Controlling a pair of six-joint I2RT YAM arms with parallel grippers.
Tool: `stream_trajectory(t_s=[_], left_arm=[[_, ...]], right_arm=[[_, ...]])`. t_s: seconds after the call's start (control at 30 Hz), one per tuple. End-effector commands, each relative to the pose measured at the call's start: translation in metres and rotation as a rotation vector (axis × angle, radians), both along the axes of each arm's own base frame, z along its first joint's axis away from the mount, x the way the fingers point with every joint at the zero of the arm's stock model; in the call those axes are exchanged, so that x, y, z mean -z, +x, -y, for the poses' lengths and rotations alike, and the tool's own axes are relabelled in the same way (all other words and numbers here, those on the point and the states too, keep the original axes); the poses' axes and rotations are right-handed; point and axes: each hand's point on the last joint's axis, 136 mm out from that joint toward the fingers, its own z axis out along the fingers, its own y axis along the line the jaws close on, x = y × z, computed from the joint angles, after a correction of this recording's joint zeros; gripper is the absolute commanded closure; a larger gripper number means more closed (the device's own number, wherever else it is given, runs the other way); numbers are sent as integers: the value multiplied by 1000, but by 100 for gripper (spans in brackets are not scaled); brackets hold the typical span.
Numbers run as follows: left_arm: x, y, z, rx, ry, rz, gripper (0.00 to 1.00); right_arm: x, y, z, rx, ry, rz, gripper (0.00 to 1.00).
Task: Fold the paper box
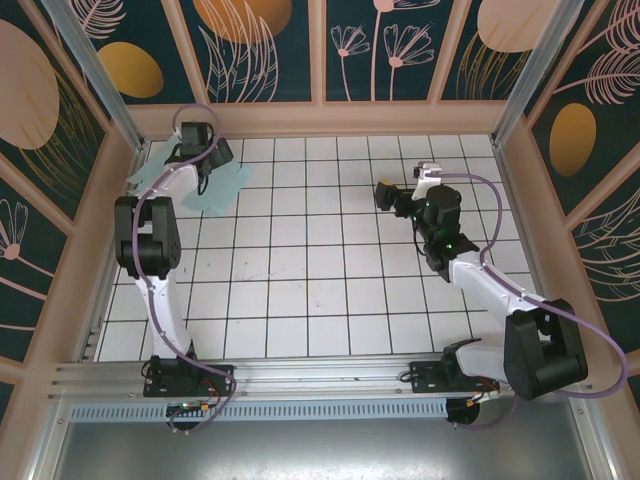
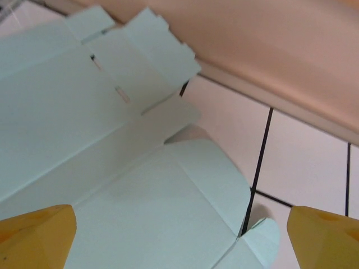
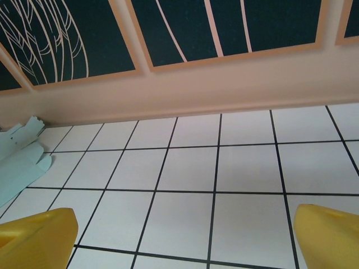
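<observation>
The paper box [image 1: 222,190] is a flat, creased, pale mint-green cut-out with flaps, lying in the far left corner of the tiled table. My left gripper [image 1: 195,140] hovers over it, partly hiding it. In the left wrist view the card [image 2: 112,168] spreads between the two wide-apart yellow fingertips [image 2: 36,235], and the left gripper [image 2: 179,238] is open with nothing gripped. My right gripper [image 1: 400,195] hangs open over bare tiles right of centre. From the right wrist view the box [image 3: 19,159] lies far off at the left edge, well away from the right gripper [image 3: 182,235].
The pink back wall [image 1: 320,118] runs close behind the card, and the left side wall [image 1: 100,215] stands right beside it. White tiles [image 1: 320,270] stretch between the two arms.
</observation>
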Motion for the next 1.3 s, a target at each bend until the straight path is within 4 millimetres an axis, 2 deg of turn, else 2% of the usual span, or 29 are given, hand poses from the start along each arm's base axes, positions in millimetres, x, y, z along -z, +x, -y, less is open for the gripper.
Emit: stream_trajectory(t_s=[0.0, 0.27, 0.4, 0.5, 0.6, 0.83, 0.97, 1.13, 1.2, 1.27], left_arm=[[26, -5, 13, 27, -97, -86, 4], [58, -7, 38, 80, -230, -172, 3], [80, -20, 51, 93, -294, -225, 2], [86, -31, 66, 108, -337, -240, 2], [88, -44, 90, 157, -361, -251, 2], [92, -93, 170, 316, -416, -299, 1], [79, -123, 221, 395, -471, -277, 1], [71, -162, 285, 541, -517, -319, 1], [59, -177, 303, 597, -545, -320, 1], [34, -180, 308, 620, -566, -268, 1]], right_arm=[[-4, -4, 6, 37, 36, 2, 1], [-6, -3, 11, 62, 56, -20, 1], [-7, -2, 14, 76, 65, -24, 2], [-8, -2, 16, 86, 76, -25, 2], [-5, -2, 19, 99, 88, -35, 2], [7, 0, 32, 145, 137, -78, 2], [21, 1, 43, 180, 173, -117, 3], [35, 0, 44, 176, 164, -148, 3], [38, 2, 44, 170, 159, -159, 3], [42, 4, 44, 170, 152, -166, 3]])
